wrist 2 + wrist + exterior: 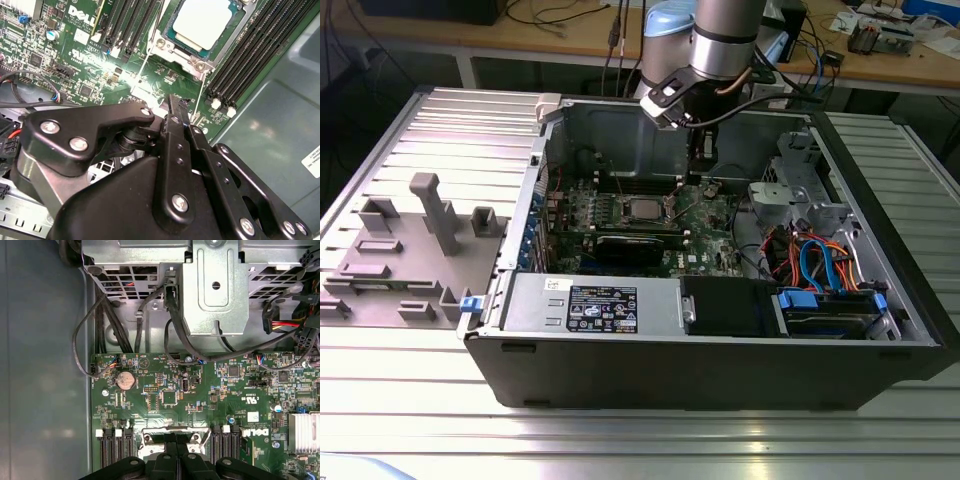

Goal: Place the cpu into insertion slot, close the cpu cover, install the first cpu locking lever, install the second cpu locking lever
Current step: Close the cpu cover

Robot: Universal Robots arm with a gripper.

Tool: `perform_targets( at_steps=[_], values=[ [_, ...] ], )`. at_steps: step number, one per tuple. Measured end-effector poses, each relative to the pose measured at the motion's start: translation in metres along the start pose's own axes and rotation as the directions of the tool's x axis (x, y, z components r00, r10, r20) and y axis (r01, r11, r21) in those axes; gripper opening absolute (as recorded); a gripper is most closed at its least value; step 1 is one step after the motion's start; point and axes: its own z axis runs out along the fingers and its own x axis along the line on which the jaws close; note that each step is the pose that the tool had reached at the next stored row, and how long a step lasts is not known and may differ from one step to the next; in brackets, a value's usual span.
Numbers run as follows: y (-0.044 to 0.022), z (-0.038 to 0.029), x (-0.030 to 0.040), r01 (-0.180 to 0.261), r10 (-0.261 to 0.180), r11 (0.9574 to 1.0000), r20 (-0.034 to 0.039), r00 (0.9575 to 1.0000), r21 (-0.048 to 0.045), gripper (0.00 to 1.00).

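The cpu (pixel 202 21), a flat silver-grey square, lies in the insertion slot (pixel 176 42) on the green board; in the exterior view the cpu (pixel 642 210) sits mid-board. The cpu cover (pixel 199 62), a thin silver frame, lies around the chip. Two thin metal locking levers (pixel 141 72) run out from the socket's corners towards me; whether they are latched I cannot tell. My gripper (pixel 175 104) hangs above the board beside the socket, on the exterior view's right of it, black fingers (pixel 170 460) pressed together with nothing between them. It shows in the exterior view as the gripper (pixel 706 180).
Long black memory slots (pixel 250 60) flank the socket. A grey metal drive cage (pixel 215 290) with black cables (pixel 175 335) stands beyond the board edge. A long black card (pixel 635 243) lies in front of the socket. Case walls (pixel 620 130) close in around the board.
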Motion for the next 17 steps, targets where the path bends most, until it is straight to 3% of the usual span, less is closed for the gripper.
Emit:
perform_targets(
  at_steps=[7,10,11,14,17],
  values=[
    [0.0048,0.0004,0.0001,0.0,0.0,1.0,0.0004,1.0,0.0,0.11],
    [0.0233,0.0012,0.0005,0.002,-0.002,1.0,0.0004,1.0,0.0009,0.11],
    [0.0265,0.0016,0.0006,0.006,-0.006,1.0,0.0004,1.0,0.0008,0.11],
    [0.0296,0.0033,0.0005,0.019,-0.019,0.9998,0.0008,0.9998,0.0005,0.11],
    [0.0301,0.0113,-0.0039,0.025,-0.025,0.9997,0.0007,0.9997,0.0009,0.11]
  ],
)
